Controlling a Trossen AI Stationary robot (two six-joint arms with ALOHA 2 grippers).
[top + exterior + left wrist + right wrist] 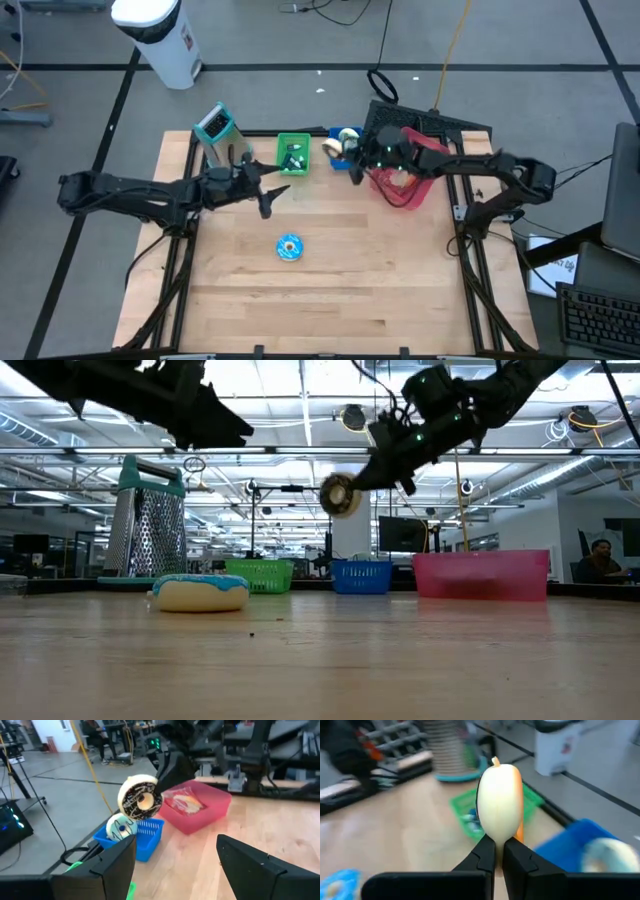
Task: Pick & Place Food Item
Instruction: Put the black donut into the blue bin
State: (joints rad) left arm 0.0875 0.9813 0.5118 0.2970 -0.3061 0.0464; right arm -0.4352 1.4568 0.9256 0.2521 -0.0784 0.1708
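Note:
A chocolate-frosted donut [139, 800] with a cream underside [500, 800] hangs in the air over the blue basket [345, 138], with my right gripper [495, 847] shut on it. My left gripper [175, 865] stands open near the table's middle [267, 196], high above the wood, with nothing between its fingers. A blue-frosted donut [288, 247] lies flat on the table nearer the front. Another blue-and-white donut [120, 827] sits in the blue basket [147, 837]. My right gripper pinches the chocolate donut's rim [496, 836] between its two fingers, one on the frosted face and one on the cream face. The fingers [372, 472] reach in from the table's right, slanting slightly down. The donut stands on edge, lifted clear above the baskets.
A green basket [293, 153] and a metal grater [214, 128] stand at the back left. A pink basket [405, 182] with a food item [182, 802] in it sits at the back right. A white bin [160, 35] stands on the floor beyond the table.

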